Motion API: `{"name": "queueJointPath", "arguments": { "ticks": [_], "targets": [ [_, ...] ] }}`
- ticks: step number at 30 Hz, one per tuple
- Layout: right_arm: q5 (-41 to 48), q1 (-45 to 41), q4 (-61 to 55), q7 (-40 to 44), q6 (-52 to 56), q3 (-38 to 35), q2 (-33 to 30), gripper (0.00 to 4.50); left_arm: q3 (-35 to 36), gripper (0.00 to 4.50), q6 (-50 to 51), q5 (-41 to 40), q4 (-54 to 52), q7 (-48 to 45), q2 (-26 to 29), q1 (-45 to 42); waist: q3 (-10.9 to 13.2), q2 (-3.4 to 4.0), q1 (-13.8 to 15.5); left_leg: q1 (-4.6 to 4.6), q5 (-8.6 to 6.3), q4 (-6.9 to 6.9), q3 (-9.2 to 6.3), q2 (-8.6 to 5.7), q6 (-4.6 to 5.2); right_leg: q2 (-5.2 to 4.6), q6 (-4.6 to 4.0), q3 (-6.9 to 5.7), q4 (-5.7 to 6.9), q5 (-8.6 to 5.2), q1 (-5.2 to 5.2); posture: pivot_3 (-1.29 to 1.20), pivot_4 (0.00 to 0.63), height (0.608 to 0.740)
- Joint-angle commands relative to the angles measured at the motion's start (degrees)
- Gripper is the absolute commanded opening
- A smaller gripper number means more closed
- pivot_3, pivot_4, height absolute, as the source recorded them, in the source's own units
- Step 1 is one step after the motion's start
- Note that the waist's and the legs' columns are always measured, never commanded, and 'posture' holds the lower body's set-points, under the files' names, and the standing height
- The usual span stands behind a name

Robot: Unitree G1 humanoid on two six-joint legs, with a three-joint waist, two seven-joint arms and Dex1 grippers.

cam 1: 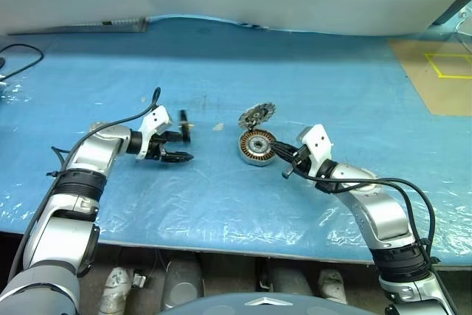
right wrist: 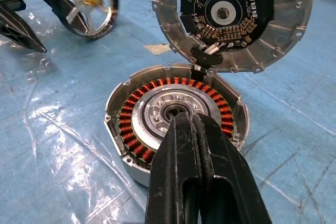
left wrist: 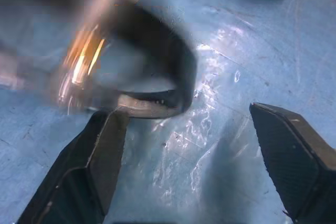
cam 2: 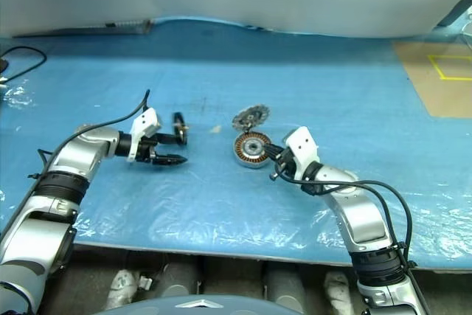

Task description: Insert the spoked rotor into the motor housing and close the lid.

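Black-rimmed spoked rotor [right wrist: 86, 4] at spread left fingers [cam 1: 182, 142] | right fingers [right wrist: 202, 182] pressed together

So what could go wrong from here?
The spoked rotor stands on its edge beside the open left end effector, unheld, so it may roll or topple. The lid leans propped behind the motor housing and could drop shut early. The shut right end effector sits over the housing's centre, in the rotor's way.
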Motion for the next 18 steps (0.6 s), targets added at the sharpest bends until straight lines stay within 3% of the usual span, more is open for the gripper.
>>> {"name": "queueJointPath", "arguments": {
  "ticks": [1,18],
  "targets": [
    [0.68,-0.06,-2.51,-0.19,-0.33,-0.62,0.03,0.0,0.5,3.8,-0.68,-1.14,-1.44,-0.53,0.36,-1.08,0.0,0.0,-0.01,-0.01,0.0,0.0,0.0,0.0,0.0,0.0,0.0,0.0,0.0,0.0,-0.01,0.0,0.15,0.74],
    [0.6,-0.27,-2.14,-0.19,-0.11,-0.23,0.16,0.0,3.49,3.8,0.57,-6.35,-6.9,-2.13,3.46,-2.68,0.0,-0.01,-0.06,-0.1,0.0,0.0,-0.02,0.0,0.0,0.01,0.0,-0.03,0.02,0.0,-0.06,0.0,0.15,0.74]
  ]
}}
